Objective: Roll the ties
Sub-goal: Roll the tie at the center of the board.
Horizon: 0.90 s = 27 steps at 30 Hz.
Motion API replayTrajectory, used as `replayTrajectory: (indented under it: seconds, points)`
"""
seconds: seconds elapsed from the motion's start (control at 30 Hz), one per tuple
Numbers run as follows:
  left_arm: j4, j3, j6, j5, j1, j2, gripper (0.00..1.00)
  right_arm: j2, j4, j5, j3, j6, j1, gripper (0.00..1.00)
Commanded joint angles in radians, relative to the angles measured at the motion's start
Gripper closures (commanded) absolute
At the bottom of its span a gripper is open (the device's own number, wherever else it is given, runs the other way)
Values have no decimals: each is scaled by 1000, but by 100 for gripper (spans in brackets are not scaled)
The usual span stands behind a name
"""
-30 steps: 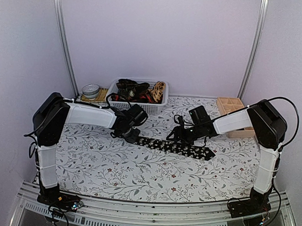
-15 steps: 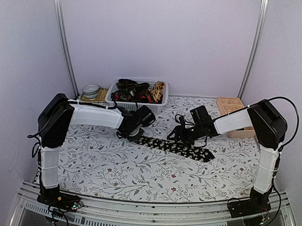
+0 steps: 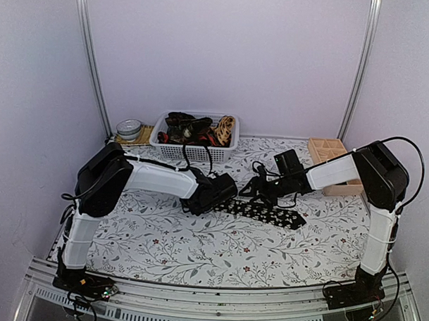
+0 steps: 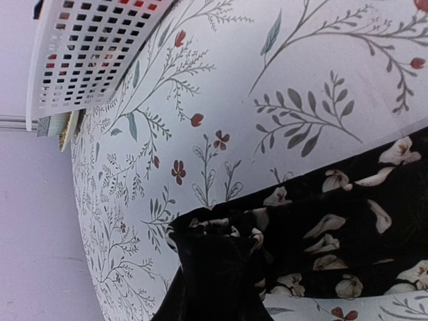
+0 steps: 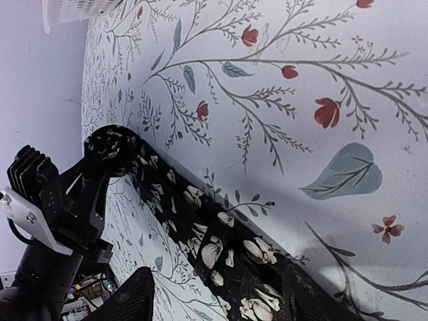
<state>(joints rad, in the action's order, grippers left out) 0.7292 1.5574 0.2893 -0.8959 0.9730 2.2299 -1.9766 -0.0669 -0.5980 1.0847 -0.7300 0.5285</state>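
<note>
The black tie [image 3: 269,213] lies flat on the flowered desk [image 3: 162,243], its rolled end clamped in the left fingers [image 5: 90,182], which that roll hides from their own wrist camera; the right fingers [image 5: 130,297], only partly in frame, stand apart above its flat stretch

White cloth table cover [image 3: 169,250] w/ grey leafy sprigs & small red flowers spreads over the whole tabletop. At the back, centre-left: a rectangular white plastic basket w/ lattice sides [image 3: 193,152], close to the rear wall. Just L of it, a stack of round clear bowls sits on a small tan woven mat [image 3: 142,137]. Back R: a shallow pale wooden box split into compartments [image 3: 326,148]. Pale lilac walls [image 3: 225,55] on three sides, w/ slim silver metal uprights [image 3: 91,64] at the rear corners. A ribbed aluminium rail [image 3: 216,312] runs along the near edge.
</note>
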Motion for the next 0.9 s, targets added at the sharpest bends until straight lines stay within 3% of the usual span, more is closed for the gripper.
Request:
replayTrajectory:
  seconds: [0.0, 0.43, 0.63, 0.87]
  points:
    - [25, 18, -8, 14, 15, 24, 99, 45, -26, -35, -17, -23, -9, 34]
    - [-10, 56, -24, 124, 16, 32, 83, 41, -33, -46, -7, -33, -15, 34]
    - [-7, 61, -35, 139, 19, 40, 63, 38, -33, -52, 0, -35, -20, 33]
    - [-16, 65, -43, 164, 26, 28, 57, 33, -29, -57, 10, -35, -23, 33]
